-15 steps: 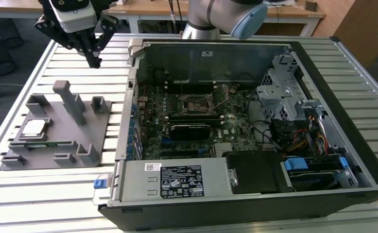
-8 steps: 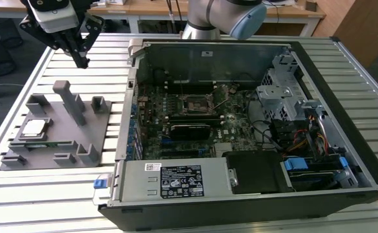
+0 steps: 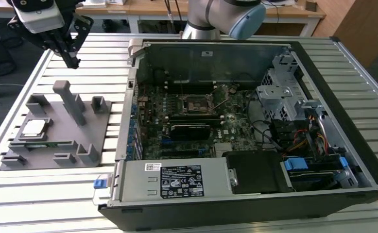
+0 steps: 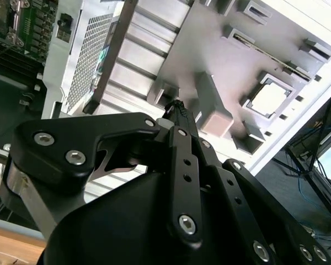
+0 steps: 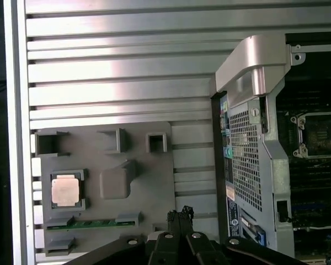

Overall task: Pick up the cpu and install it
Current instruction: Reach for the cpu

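Observation:
The cpu, a small silvery square chip, lies flat in a square pocket of the grey plastic tray at the exterior view's left. Both wrist views show the cpu in its pocket. My gripper hangs high above the table over the tray's right edge, well apart from the chip. Its black fingers are pressed together and hold nothing. The dark motherboard socket sits inside the open computer case.
The open computer case fills the middle and right of the slatted metal table. A green memory stick lies in the tray near the cpu. One tall grey post rises from the tray.

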Tool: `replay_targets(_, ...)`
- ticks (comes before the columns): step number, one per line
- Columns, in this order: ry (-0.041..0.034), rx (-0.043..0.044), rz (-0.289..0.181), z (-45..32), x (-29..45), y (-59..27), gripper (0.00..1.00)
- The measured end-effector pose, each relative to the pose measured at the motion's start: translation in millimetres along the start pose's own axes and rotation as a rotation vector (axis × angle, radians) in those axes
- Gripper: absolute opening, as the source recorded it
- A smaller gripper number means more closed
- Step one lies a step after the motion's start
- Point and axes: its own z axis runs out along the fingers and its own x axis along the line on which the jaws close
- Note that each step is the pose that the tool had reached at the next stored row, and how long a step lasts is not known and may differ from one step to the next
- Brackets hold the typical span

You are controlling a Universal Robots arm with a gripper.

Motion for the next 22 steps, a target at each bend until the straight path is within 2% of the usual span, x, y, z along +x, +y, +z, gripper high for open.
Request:
replay_targets(10,0.0000,0.0000,0.000,0.5,19.9,-1.3,0.11)
replay_targets(22,0.0001,0.0000,0.000,1.1,40.2,-2.7,0.11)
